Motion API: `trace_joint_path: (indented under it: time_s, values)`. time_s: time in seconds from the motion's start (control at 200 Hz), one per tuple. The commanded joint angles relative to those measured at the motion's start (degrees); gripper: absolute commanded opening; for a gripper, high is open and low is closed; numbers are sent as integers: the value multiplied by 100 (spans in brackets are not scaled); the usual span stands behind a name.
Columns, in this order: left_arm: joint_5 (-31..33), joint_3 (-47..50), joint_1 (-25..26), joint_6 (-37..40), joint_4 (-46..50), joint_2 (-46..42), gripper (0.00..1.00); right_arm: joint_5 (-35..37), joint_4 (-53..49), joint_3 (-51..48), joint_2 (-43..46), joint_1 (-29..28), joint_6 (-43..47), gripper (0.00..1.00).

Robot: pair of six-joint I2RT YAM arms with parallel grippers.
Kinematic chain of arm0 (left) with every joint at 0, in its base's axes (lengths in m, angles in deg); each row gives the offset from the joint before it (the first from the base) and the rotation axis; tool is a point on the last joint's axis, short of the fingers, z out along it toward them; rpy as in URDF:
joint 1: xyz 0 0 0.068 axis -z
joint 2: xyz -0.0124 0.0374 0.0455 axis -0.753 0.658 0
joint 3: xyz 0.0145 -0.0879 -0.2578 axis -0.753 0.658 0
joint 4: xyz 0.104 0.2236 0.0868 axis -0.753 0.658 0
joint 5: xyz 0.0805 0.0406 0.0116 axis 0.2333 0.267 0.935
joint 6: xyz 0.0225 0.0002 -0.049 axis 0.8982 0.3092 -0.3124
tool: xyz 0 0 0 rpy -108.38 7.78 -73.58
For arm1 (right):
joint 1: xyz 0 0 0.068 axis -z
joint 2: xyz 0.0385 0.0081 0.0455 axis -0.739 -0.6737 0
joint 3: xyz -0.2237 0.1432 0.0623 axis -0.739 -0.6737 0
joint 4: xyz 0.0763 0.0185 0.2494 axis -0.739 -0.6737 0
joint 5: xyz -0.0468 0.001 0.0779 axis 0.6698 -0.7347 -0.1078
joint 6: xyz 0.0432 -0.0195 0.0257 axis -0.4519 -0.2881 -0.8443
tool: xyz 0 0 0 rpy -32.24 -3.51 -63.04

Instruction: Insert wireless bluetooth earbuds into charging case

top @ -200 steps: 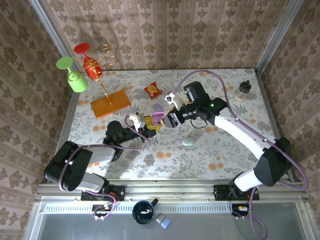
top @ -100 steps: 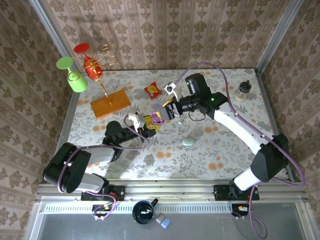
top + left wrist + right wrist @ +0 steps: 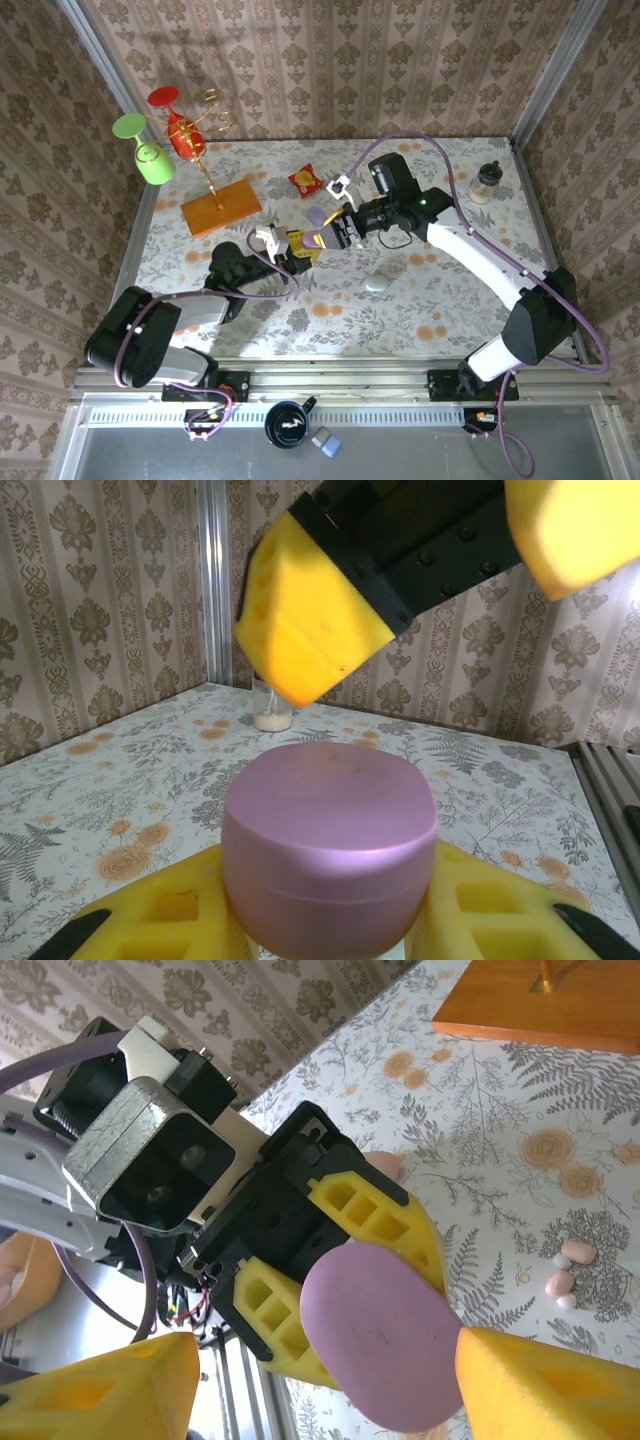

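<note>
Gripped lilac charging case (image 3: pixel 330 845), lid down, between yellow fingers of left gripper (image 3: pixel 297 247), lower centre of left wrist view. Hung just above it, spread wide and holding nothing: right gripper (image 3: pixel 336 228). Lay beyond, loose on table (image 3: pixel 480 1140), right edge of right wrist view: pale earbuds (image 3: pixel 566 1266).

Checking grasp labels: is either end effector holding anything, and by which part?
The left end effector grips the lilac charging case by its lower sides; the right end effector is open, holding nothing.
</note>
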Motion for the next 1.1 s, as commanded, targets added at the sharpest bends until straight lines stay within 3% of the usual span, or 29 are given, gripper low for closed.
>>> trace_joint_path:
  time_s: [0.0, 0.155, 0.235, 0.46, 0.76, 1.095]
  values:
    - [101, -124, 13, -62, -190, -30, 30, 328, 455, -246, 376, 72, -773, 70]
    - [423, -97, 13, 17, -204, -136, 30, 529, 967, -561, 549, 308, -2668, 74]
    - [515, -114, 22, 29, -205, -159, 30, 254, 1499, -874, 635, 333, -3528, 75]
    - [862, -299, 126, 97, -261, -131, 30, -74, 2677, -1467, 671, 332, -4929, 77]
    - [952, -540, 300, 40, -261, -10, 30, -446, 4224, -1905, 462, 247, -6138, 74]
    - [1014, -635, 421, 108, -260, 185, 30, -421, 4583, -1962, 313, 235, -6471, 56]
